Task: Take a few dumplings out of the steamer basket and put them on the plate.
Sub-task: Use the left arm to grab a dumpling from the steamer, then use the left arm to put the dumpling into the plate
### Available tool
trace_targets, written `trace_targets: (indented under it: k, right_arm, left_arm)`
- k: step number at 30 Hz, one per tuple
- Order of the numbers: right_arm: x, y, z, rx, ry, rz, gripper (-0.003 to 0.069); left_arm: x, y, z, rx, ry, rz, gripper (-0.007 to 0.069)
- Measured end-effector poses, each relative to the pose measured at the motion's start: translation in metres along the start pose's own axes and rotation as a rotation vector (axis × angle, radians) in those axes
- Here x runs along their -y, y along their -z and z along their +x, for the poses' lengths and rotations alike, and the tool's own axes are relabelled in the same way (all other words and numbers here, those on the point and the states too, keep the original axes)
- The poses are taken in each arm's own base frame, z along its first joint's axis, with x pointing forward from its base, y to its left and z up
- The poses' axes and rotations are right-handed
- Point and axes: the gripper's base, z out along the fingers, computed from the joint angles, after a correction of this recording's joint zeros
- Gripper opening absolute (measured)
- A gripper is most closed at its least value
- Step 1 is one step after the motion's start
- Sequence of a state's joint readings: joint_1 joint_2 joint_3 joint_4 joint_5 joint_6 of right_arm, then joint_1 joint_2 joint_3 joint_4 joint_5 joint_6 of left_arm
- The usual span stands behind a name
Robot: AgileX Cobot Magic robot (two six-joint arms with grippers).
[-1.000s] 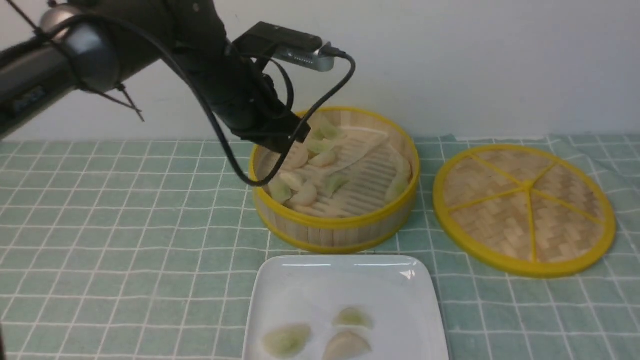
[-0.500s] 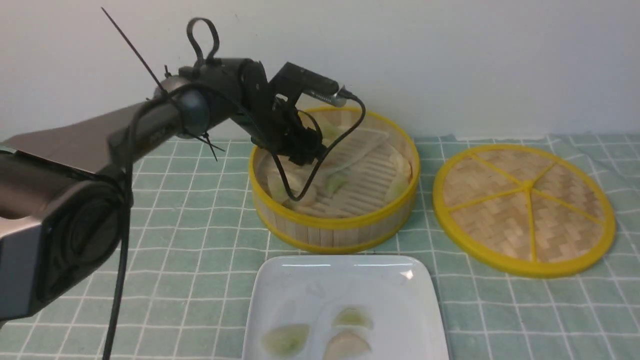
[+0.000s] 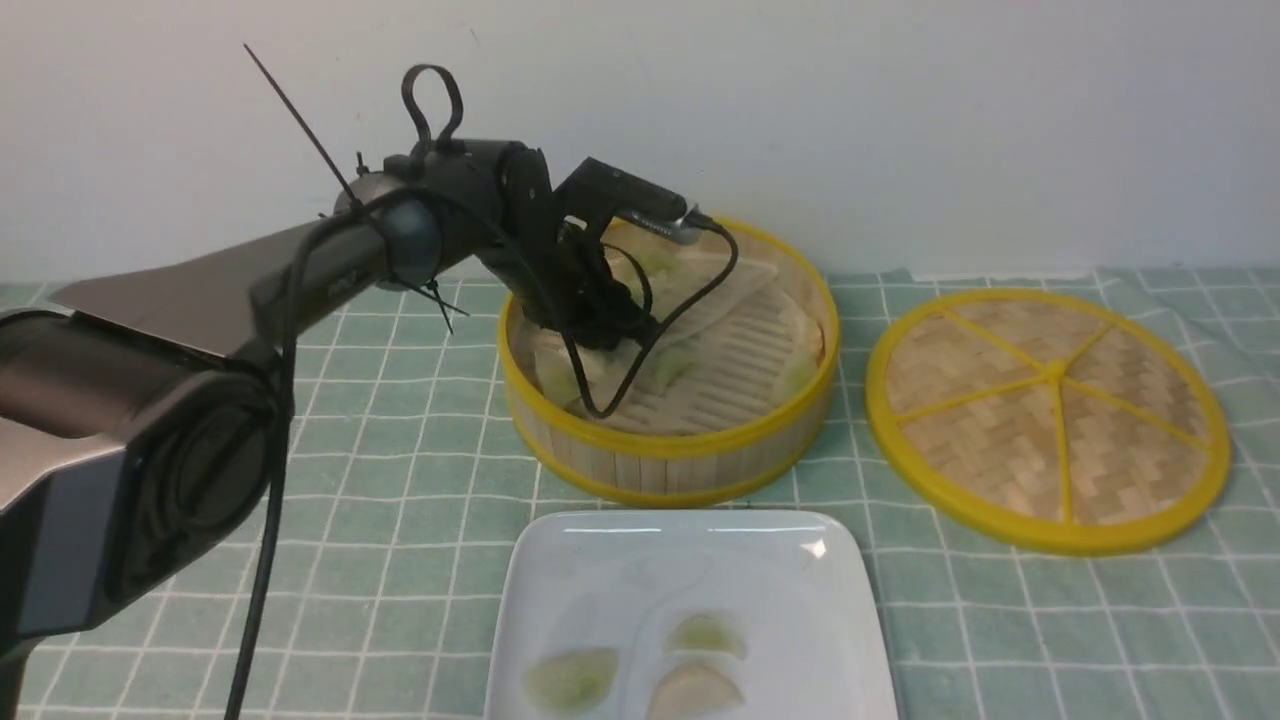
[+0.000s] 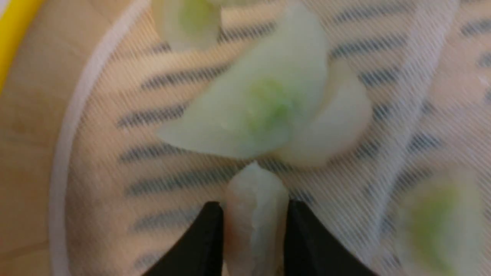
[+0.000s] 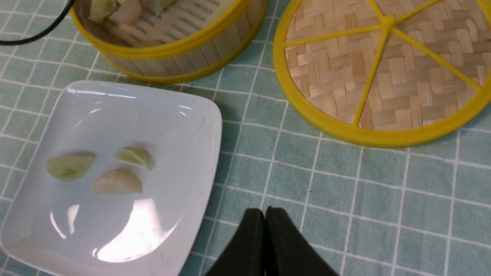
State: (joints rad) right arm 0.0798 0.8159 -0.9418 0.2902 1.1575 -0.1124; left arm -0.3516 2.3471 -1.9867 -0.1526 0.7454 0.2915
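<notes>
Black left hand (image 4: 254, 207), grey-black arm (image 3: 250, 270), looped cable (image 3: 597, 413)

A smooth, glossy white glaze with bright highlights is shown by the plate (image 5: 126, 115). The steamer basket (image 3: 660, 465) is built of pale matt bamboo slats, bound by smooth yellow rims that look like plastic; its floor is covered by a fine white mesh liner (image 4: 422, 96). The lid (image 3: 1130, 400) is woven of flat bamboo strips. The dumplings (image 5: 117, 181) are seen as translucent and smooth-skinned, the whitish dumpling (image 4: 255, 214) duller. The tablecloth (image 3: 380, 480) is matt checked cloth.
</notes>
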Motion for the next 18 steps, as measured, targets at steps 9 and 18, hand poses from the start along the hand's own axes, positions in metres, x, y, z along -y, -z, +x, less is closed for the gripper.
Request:
trace_targets:
  k: [9, 18]
  right_arm:
    - [-0.003, 0.0, 0.003, -0.035, -0.017, -0.037, -0.0014]
    - [-0.004, 0.001, 0.005, -0.054, -0.021, -0.047, -0.0014]
  left_arm:
    - [0.014, 0.136, -0.022, -0.094, -0.031, 0.063, 0.0183]
    - [0.063, 0.176, 0.018, -0.189, -0.037, 0.249, 0.0183]
